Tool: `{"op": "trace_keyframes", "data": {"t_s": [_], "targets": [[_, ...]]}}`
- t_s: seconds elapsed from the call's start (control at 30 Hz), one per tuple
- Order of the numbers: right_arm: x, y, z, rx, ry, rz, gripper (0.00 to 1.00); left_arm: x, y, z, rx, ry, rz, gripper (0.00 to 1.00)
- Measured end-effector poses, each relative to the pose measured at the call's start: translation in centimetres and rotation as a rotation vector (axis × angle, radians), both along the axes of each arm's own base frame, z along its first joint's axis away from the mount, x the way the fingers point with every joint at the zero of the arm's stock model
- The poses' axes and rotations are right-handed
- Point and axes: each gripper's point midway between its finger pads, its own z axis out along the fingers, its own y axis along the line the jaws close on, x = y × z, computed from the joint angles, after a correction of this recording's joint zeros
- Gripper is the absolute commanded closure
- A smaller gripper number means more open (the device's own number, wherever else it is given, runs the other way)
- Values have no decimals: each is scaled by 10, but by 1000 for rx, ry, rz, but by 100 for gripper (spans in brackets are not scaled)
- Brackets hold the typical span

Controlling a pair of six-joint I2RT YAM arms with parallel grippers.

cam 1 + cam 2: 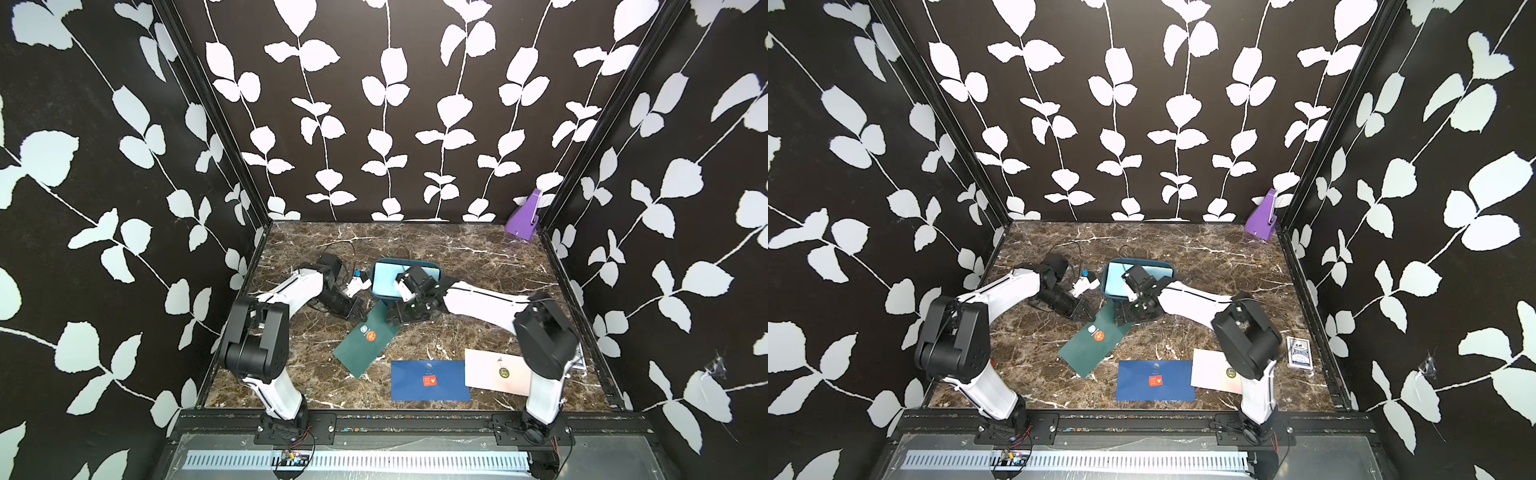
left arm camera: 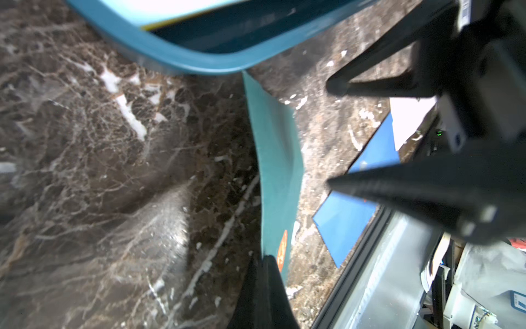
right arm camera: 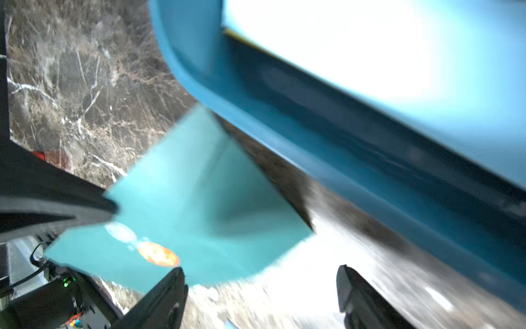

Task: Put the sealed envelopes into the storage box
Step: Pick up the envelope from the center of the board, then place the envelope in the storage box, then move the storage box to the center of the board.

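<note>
The left gripper (image 2: 263,260) has its jaws pressed together on the edge of the green envelope (image 2: 277,159), near its orange seal. The right gripper (image 3: 260,269) gapes wide just beside the same sheet and holds nothing. The thin matte paper bows from the grip to its far corner, which lies right at the box (image 2: 199,64) wall. A good move lifts that corner over the smooth, rounded plastic rim, then lays the sheet flat on the blue envelope (image 1: 384,278) inside. The navy envelope (image 1: 430,380) and pink envelope (image 1: 490,370) lie flat on the glossy marble table (image 1: 478,266), well apart from the box.
</note>
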Motion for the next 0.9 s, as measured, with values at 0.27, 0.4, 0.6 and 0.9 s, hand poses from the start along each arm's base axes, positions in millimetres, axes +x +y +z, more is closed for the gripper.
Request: {"op": "trace_keyframes", "data": {"t_s": [0.27, 0.4, 0.6, 0.9], "targets": [[22, -71, 33, -29, -75, -223, 28, -13, -6, 28, -4, -10, -11, 100], [40, -109, 36, -47, -90, -364, 42, -18, -15, 51, -18, -55, -27, 100], [65, -133, 31, -52, -101, -461, 54, -7, -21, 87, -27, -133, -20, 100], [86, -128, -1, -74, -62, -462, 68, 36, -28, 140, -32, -294, -4, 100]]}}
